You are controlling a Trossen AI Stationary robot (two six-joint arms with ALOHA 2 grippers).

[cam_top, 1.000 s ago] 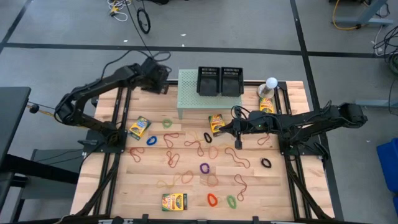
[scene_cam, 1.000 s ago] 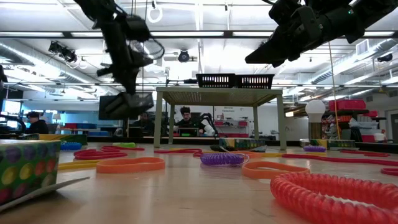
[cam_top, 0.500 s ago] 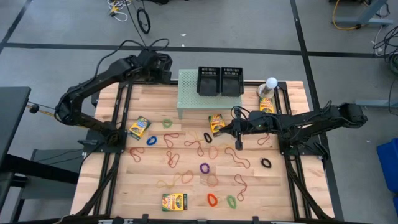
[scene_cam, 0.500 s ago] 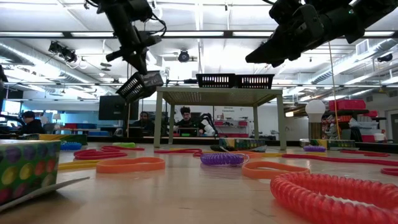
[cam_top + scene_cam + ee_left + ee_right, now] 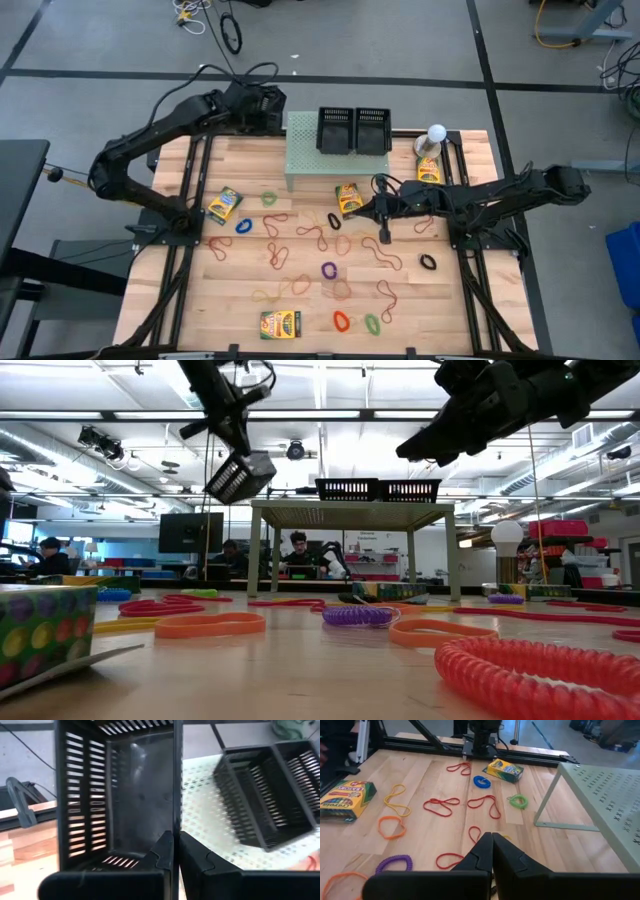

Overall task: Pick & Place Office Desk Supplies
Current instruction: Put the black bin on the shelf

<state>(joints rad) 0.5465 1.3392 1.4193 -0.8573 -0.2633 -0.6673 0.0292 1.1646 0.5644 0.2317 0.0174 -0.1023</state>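
1. Black slatted bin point(image 5: 115, 805) pinched by one wall in my left gripper point(image 5: 175, 852), fingers clamped tight on that thin panel, up at eleven o'clock of the table point(image 5: 240, 300) beside the pale green stand point(image 5: 305, 150). Hanging from one wall, it could twist or slip.
2. Two bins point(image 5: 354, 129) already sit on the stand; swinging in at twelve, I could clip them.
3. My right gripper point(image 5: 383, 232) hovers mid-table, fingers closed, seemingly on nothing. Dropping blind, I'd snag a rubber band point(image 5: 334, 220).
4. Rubber bands and crayon boxes point(image 5: 281, 324) lie scattered across the wood, none binned.
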